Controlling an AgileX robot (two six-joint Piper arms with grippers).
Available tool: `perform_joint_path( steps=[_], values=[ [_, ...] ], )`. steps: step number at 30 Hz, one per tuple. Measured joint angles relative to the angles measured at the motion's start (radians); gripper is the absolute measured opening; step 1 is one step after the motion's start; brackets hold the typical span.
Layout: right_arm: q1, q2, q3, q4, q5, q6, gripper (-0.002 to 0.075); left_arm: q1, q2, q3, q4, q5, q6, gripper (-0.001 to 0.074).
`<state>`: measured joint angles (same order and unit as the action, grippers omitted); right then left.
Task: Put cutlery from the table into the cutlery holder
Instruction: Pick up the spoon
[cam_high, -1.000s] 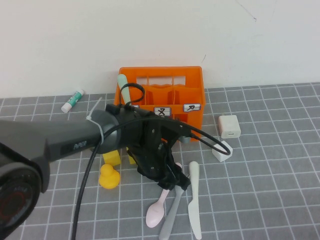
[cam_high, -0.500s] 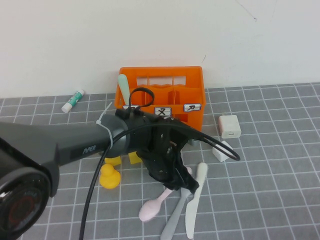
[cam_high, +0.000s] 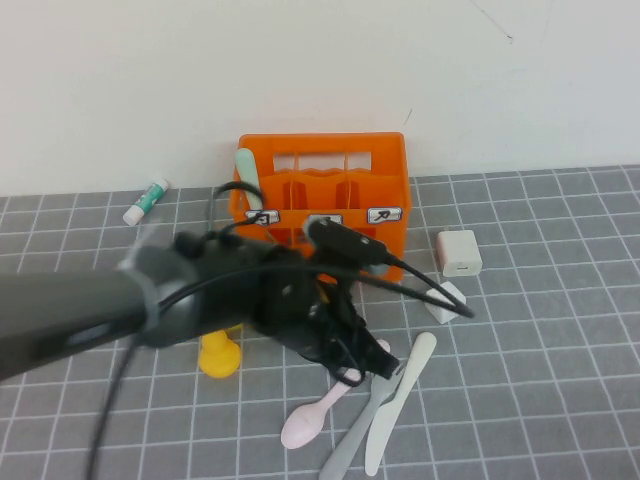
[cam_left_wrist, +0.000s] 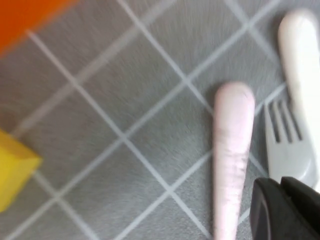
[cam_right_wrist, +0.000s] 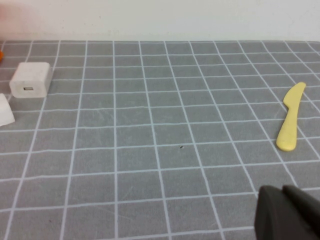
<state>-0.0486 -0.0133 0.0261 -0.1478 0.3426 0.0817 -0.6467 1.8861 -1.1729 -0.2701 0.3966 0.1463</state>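
Your left end effector (cam_high: 375, 362) is closed low over the table (cam_high: 540, 330), at the handle ends of the pink spoon (cam_high: 320, 412) and cream knife (cam_high: 400, 400) and the tines of the grey fork, in front of the orange cutlery holder (cam_high: 322, 195); grip unclear. Green spoon (cam_high: 246, 170) stands in the holder's left compartment. Your right end effector (cam_right_wrist: 287, 212) is closed, away from the holder.

the left arm reaches across the dark grey tiled table (cam_high: 560, 330), its left gripper (cam_high: 365, 368) closed and low over the cutlery, at the handle of the pink spoon (cam_high: 312, 418) and the tines of the grey fork. the cream-white knife (cam_high: 398, 402) lies tilted just beside the fork. a pale green spoon (cam_high: 246, 166) stands in the orange cutlery holder (cam_high: 385, 185). a yellow duck (cam_high: 219, 355) sits nearby, a white charger (cam_high: 459, 253) farther right.
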Motion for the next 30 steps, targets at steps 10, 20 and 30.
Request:
perform_joint_path(
  steps=[10, 20, 30],
  values=[
    [0.000, 0.000, 0.000, 0.000, 0.000, 0.000, -0.0003, 0.000, -0.108, 0.169, -0.004, -0.152, 0.053, 0.0042],
    [0.000, 0.000, 0.000, 0.000, 0.002, 0.000, -0.0003, -0.031, -0.010, 0.088, -0.006, -0.081, 0.085, 0.0368],
    [0.000, 0.000, 0.000, 0.000, 0.002, 0.000, -0.0003, -0.031, 0.152, -0.196, 0.082, 0.226, 0.040, 0.0325]
  ],
)
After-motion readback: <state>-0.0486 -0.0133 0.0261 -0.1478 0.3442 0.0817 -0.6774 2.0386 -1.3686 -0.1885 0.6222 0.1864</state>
